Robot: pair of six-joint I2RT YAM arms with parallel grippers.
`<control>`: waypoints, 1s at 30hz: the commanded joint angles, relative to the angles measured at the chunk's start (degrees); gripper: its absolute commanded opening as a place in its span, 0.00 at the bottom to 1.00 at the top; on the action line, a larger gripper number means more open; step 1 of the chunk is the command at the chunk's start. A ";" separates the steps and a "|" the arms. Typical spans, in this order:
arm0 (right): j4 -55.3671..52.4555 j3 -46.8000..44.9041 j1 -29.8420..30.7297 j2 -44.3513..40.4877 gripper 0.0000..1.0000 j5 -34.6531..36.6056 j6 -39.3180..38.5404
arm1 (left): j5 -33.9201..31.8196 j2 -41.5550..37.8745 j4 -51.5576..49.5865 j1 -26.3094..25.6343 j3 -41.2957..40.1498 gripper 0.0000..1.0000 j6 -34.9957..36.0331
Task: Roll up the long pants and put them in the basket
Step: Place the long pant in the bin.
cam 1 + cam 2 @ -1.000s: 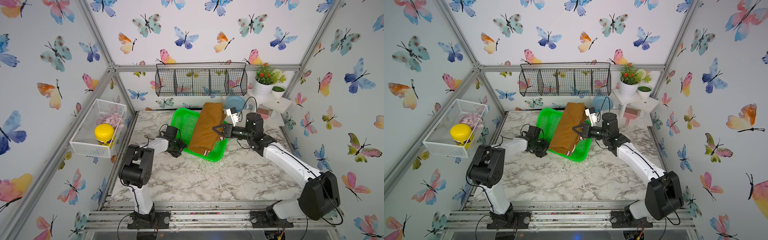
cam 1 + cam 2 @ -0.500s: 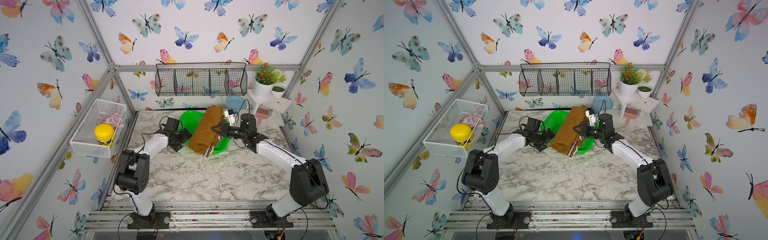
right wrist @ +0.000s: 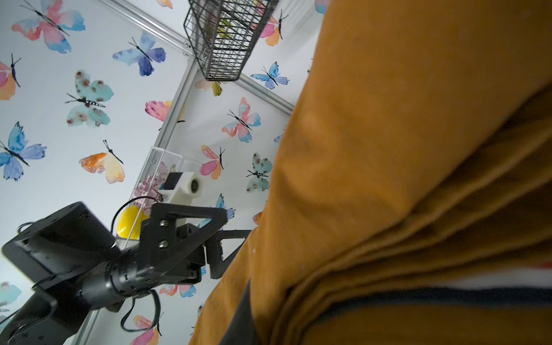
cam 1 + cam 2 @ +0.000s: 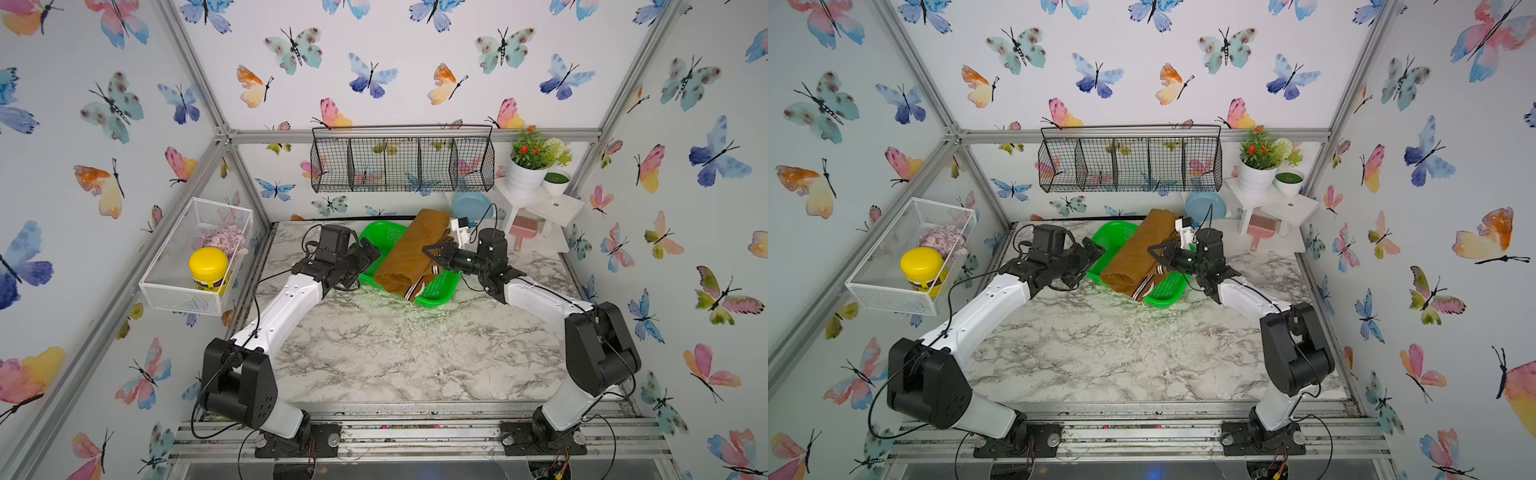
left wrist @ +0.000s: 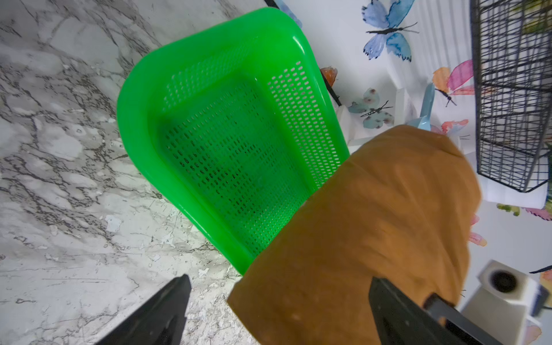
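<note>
In both top views: long pants [image 4: 409, 257] across green basket [image 4: 382, 228], clamped by right gripper [image 4: 429, 252]; left gripper [image 4: 370, 251] beside basket, jaws apart.

A green perforated plastic basket [image 4: 384, 239] sits on the marble-patterned worktop [image 4: 395, 353] near the back wall. In the left wrist view the visible part of its inside [image 5: 227, 143] is bare mesh. Above it, a black wire basket [image 4: 401, 164] split into compartments hangs on the back wall. On the left wall a white mesh bin [image 4: 183, 286] holds a yellow-lidded jar [image 4: 208, 266] and a heap of pale pink pieces [image 4: 222, 241]. In the far right corner a white stand [image 4: 557, 205] carries 2 white pots: a flowering plant [image 4: 525, 178] and a smaller one [image 4: 556, 180]. A blue plate [image 4: 469, 205] leans beside the stand and a pink brush [image 4: 525, 232] sits beneath it. Painted butterflies cover all the walls.
</note>
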 commanded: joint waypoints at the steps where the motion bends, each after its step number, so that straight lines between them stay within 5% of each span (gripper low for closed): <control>1: 16.12 1.35 -0.23 1.70 0.03 1.99 6.14 | -2.05 -1.12 -0.57 -0.05 0.31 0.99 0.55; 18: 21.44 3.78 0.82 18.07 0.04 7.96 7.92 | -1.68 -0.55 0.18 0.04 -0.63 0.99 0.90; 30: 13.06 5.01 0.82 25.83 0.04 9.20 4.45 | -0.50 1.17 0.19 0.38 -0.44 0.98 0.99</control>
